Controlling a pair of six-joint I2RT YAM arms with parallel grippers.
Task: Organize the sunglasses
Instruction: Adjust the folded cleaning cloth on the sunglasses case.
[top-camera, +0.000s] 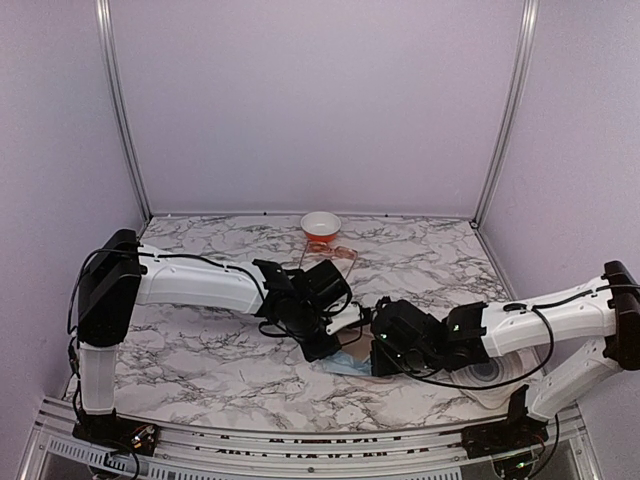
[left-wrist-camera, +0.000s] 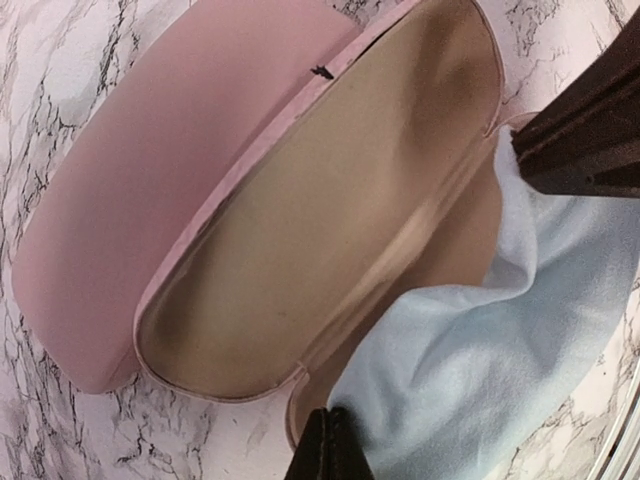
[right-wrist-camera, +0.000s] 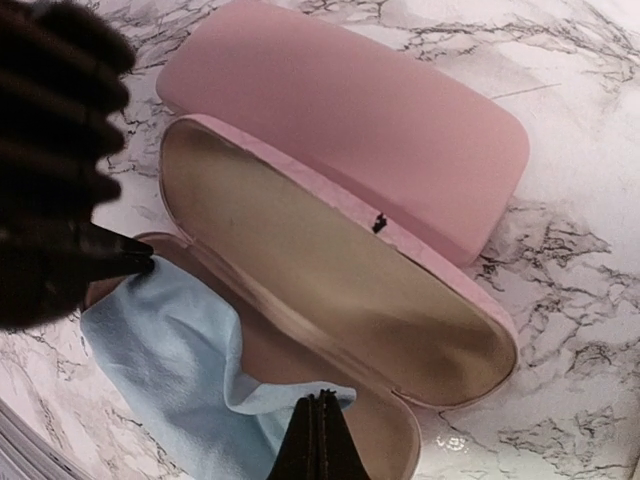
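Two arms reach in from the near edge of the marble worktop (top-camera: 200, 365) and meet low over its middle. The left arm (top-camera: 190, 282) stretches rightward with its wrist bent down, and the right arm (top-camera: 545, 322) stretches leftward, folded at the elbow. Both sets of jaws are closed flat, each pinching a corner of the light blue cloth (right-wrist-camera: 170, 350), which draws to a point at either tip: the left jaws at one end, the right jaws at the other. That cloth lies partly in the lower shell of an open pink case (right-wrist-camera: 340, 290), whose tan-lined lid is turned up. A closed pink case (right-wrist-camera: 350, 110) lies right alongside it. Farther back, apart from both jaws, the sunglasses (top-camera: 338, 252) with the orange tint lie flat just before a small white bowl (top-camera: 320, 222); the pale pair I cannot pick out.
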